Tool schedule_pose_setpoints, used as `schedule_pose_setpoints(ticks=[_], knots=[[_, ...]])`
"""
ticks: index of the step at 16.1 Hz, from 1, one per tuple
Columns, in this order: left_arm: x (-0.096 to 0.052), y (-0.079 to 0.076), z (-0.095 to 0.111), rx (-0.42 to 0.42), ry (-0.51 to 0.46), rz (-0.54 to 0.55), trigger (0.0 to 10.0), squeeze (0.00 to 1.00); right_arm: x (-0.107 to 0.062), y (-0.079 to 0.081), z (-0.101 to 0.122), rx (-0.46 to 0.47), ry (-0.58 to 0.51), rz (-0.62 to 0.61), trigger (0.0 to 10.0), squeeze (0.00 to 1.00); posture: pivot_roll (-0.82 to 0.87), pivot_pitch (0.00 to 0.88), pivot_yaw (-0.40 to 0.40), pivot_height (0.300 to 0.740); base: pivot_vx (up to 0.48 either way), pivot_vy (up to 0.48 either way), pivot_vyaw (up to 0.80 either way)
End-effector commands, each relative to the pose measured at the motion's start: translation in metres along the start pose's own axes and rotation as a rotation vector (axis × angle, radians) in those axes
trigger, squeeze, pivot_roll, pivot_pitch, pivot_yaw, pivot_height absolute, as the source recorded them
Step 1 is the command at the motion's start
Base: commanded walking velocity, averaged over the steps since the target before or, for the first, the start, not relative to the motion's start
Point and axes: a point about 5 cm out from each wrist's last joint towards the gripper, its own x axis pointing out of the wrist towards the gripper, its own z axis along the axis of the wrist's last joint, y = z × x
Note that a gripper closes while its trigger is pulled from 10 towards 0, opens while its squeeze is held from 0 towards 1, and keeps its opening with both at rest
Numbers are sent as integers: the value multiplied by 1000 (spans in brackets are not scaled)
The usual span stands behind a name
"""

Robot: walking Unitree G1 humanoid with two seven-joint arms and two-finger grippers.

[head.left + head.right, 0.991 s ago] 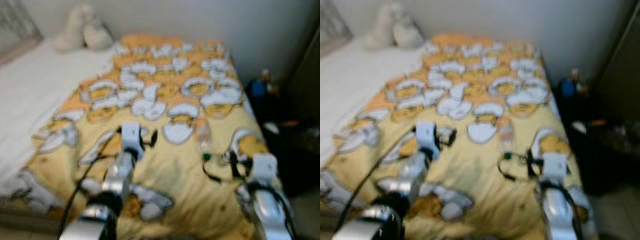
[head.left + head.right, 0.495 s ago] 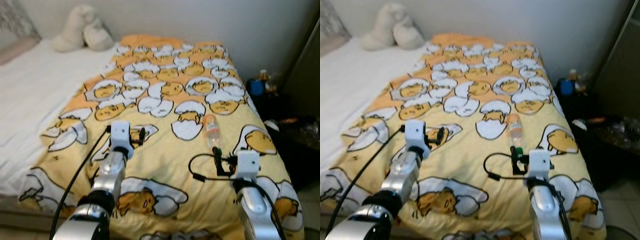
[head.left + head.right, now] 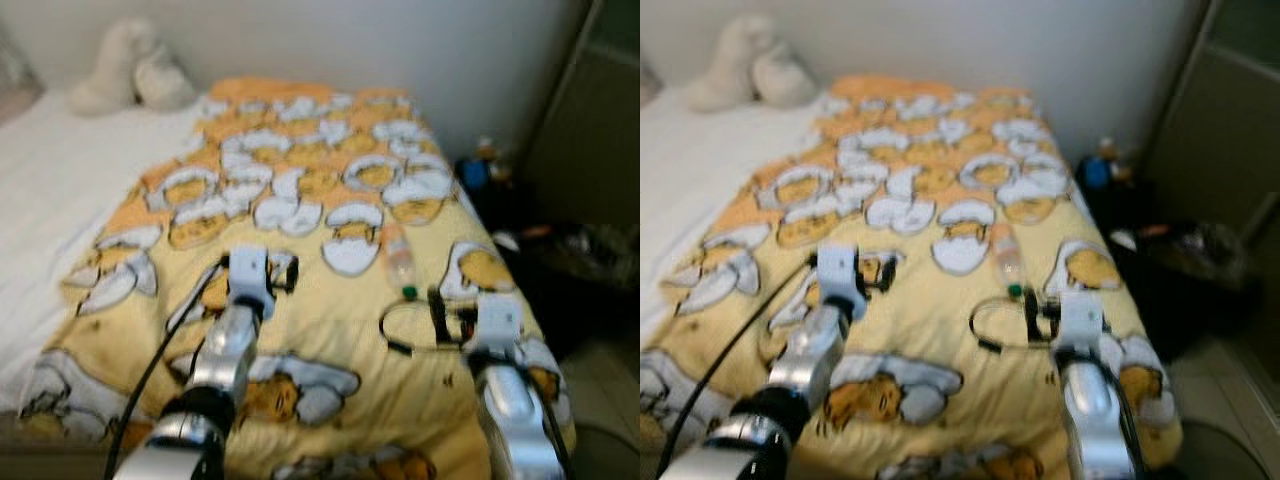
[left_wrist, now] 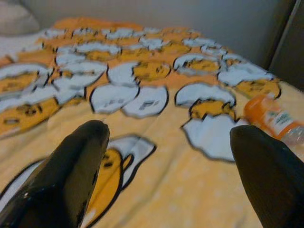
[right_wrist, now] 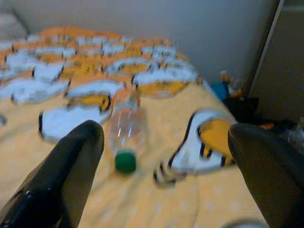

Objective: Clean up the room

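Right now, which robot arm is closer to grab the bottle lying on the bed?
The right one, probably. The bottle lies on the yellow blanket just ahead of the right gripper, whose fingers are open toward it. The left gripper is open too, but sits further off to the side.

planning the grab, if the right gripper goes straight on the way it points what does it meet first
Most likely the plastic bottle, lying on the yellow blanket just ahead of the open right gripper, green cap toward it. Depth is unclear in the blur.

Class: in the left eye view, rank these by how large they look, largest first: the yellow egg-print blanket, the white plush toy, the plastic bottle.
1. Yellow egg-print blanket.
2. White plush toy, far back, so nearness may shrink it.
3. Plastic bottle.
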Motion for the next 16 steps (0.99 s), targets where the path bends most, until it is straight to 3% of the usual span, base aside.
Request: schedule_pose_setpoints(ticks=[1,5,7,9,10,11,14,16], knots=[[-1,1,1,1,-11,1,10000,0,6,-3,5,3,-2,-6,10000,0,-8,0,58,740,450,0,0],[-1,3,6,38,-30,-9,10000,0,47,-3,34,54,-33,3,10000,0,39,0,54,740,224,0,0],[-3,2,10,56,-56,-41,10000,0,58,-4,37,81,-5,-8,10000,0,89,0,52,740,0,0,0],[-8,4,17,93,-93,-81,10000,0,67,-7,38,61,29,-24,10000,0,136,53,48,740,0,0,0],[-17,6,27,129,-135,-121,10000,0,71,-11,38,40,50,-51,10000,0,182,141,44,740,0,0,0],[-23,11,31,141,-147,-125,10000,0,74,-11,38,19,58,-54,10000,0,208,176,48,740,0,0,0],[-40,21,43,191,-168,-125,10000,0,81,-8,42,-1,69,-51,10000,0,260,254,56,740,0,0,0],[-54,22,49,197,-172,-125,10000,0,89,-16,52,-9,72,-102,10000,0,290,290,51,740,0,0,0]])
